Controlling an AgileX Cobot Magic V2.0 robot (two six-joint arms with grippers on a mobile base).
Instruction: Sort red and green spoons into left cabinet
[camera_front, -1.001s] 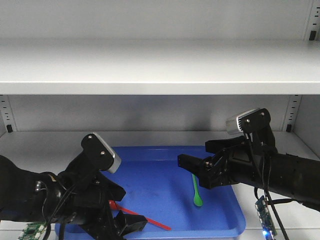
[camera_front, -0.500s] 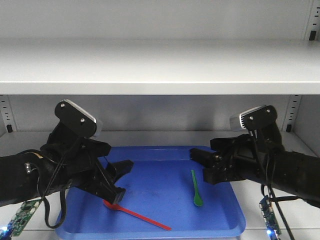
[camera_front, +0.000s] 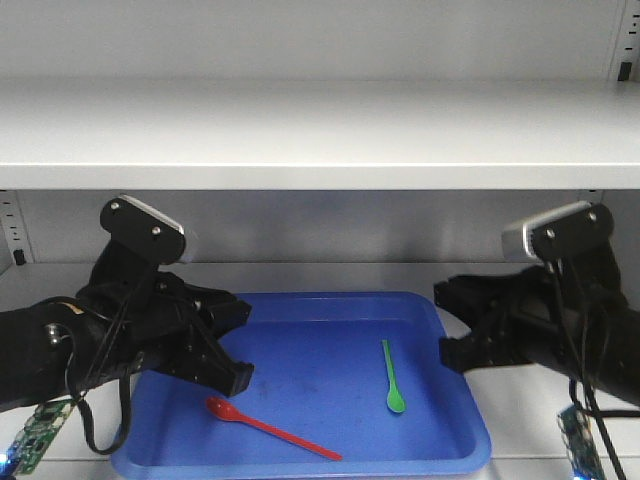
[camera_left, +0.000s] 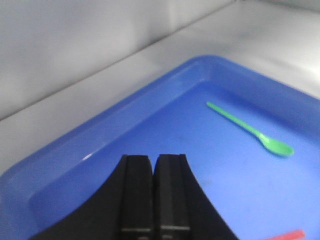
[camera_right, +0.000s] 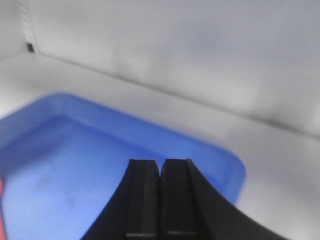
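Pale grey cabinet shelf carries a blue tray. Red spoon lies by its front edge, green spoon right of centre. Left gripper and right gripper, fingers pressed together, hold nothing. Both spoons look placed; withdrawing seems next.

Blue tray: smooth plastic, slight sheen, faint scuffs on the floor. Red spoon and green spoon: glossy plastic. Cabinet shelf: painted sheet metal by the look, matt pale grey-white, smooth. Left gripper and right gripper: matt black plastic fingers. Wrist camera housings: satin silver over black casing.
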